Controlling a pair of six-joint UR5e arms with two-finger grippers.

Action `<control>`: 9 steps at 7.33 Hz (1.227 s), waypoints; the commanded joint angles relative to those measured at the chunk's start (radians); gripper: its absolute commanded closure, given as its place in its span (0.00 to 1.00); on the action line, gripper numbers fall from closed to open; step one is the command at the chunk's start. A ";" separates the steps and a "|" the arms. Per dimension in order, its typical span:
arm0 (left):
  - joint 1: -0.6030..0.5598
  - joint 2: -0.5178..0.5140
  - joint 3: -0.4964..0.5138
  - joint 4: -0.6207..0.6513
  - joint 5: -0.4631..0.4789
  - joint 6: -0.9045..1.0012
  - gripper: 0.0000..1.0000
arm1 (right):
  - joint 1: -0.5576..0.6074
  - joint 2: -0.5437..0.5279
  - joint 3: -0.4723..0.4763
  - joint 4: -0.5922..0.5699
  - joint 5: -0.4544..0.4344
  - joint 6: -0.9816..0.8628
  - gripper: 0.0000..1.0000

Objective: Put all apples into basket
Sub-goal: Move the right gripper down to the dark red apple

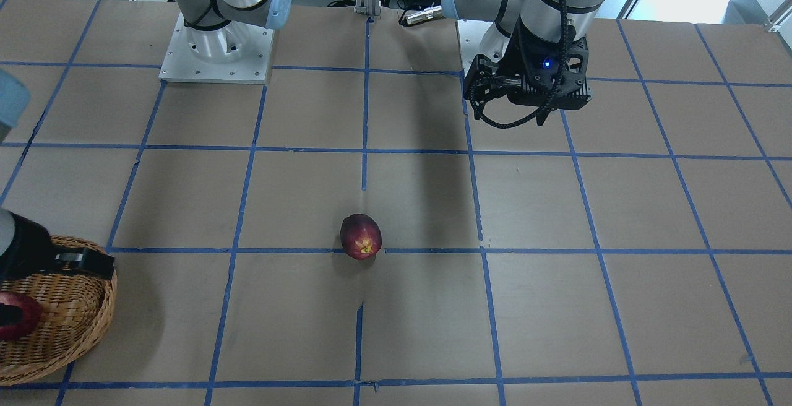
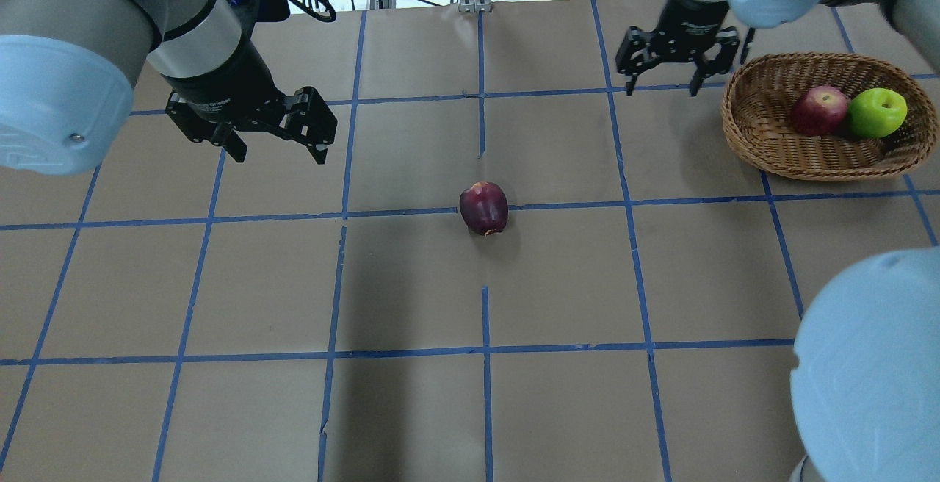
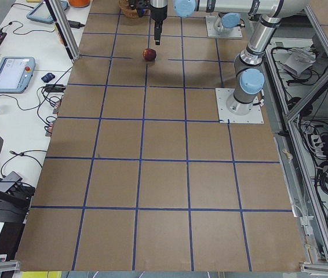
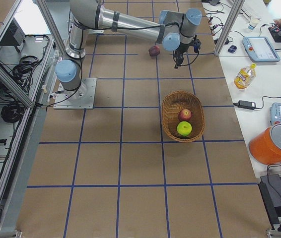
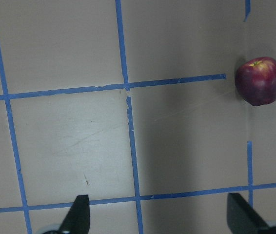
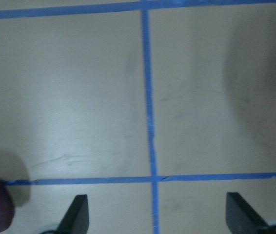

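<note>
Maroon apple (image 2: 484, 208), well apart from left pincer (image 2: 279, 151), released, and right pincer (image 2: 662, 85), released

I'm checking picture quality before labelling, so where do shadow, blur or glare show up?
Overhead exterior: sharp, with a broad shadow lying left of the maroon apple. Right wrist-mounted: soft focus, a pale sheen at left, a dark shadow at top right. Exterior front-facing: clear, but the basket is cropped at the edge.

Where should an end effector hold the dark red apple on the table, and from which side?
Probably from straight above, closing across the widest part of the dark red apple. It lies tipped on its side on the table, nothing touching its flanks.
</note>
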 commanded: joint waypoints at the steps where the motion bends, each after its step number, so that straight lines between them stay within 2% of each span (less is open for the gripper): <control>1: 0.007 0.000 0.008 0.001 0.004 0.002 0.00 | 0.175 0.015 0.030 -0.026 0.003 0.029 0.00; 4: 0.045 0.003 0.008 0.007 0.007 0.002 0.00 | 0.278 0.062 0.161 -0.300 0.005 0.032 0.00; 6: 0.051 0.005 0.006 0.000 0.009 0.002 0.00 | 0.329 0.097 0.188 -0.356 0.005 0.043 0.00; 9: 0.057 0.017 -0.003 -0.005 0.009 0.000 0.00 | 0.345 0.105 0.191 -0.353 0.048 0.075 0.00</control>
